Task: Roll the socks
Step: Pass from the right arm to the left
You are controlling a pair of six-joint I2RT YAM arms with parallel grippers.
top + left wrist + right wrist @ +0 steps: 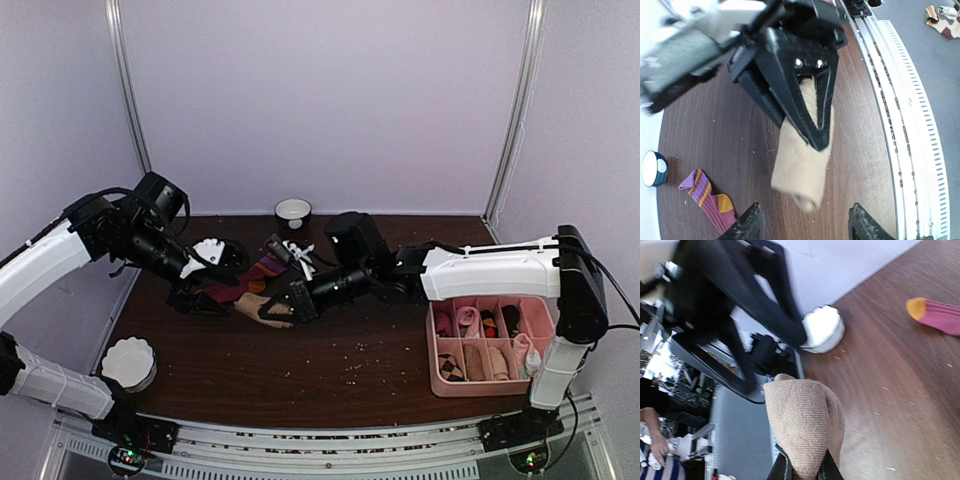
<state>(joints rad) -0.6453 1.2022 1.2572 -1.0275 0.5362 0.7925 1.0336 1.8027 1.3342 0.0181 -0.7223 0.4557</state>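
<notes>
From above, the plain tan fabric sock [255, 308] is held up in the air, rolled in a short bundle, left of the centre of the dark brown wood-grain table [300, 375]. The right gripper [283, 308] pinches one end of it. The dark red sock with a purple-striped cuff and orange heel [250, 278] lies flat just behind it. The left gripper [205, 298] sits beside the tan sock. Pale crumbs dot the table, and plain pale walls close it in. A white fluted bowl [128, 362] stands near left, a dark cup with a white inside [293, 212] at the back, and a pink divided tray [437, 355] of small rolled socks at right.

In the left wrist view, the left gripper [807, 227] has its fingers spread with nothing between them. The right gripper [815, 135] is clamped on the tan sock [797, 172], and the dark red sock [710, 200] lies apart.

In the right wrist view, the right gripper [802, 471] squeezes the ribbed tan sock [802, 425]. The orange toe of the dark red sock [940, 317] lies beyond.
</notes>
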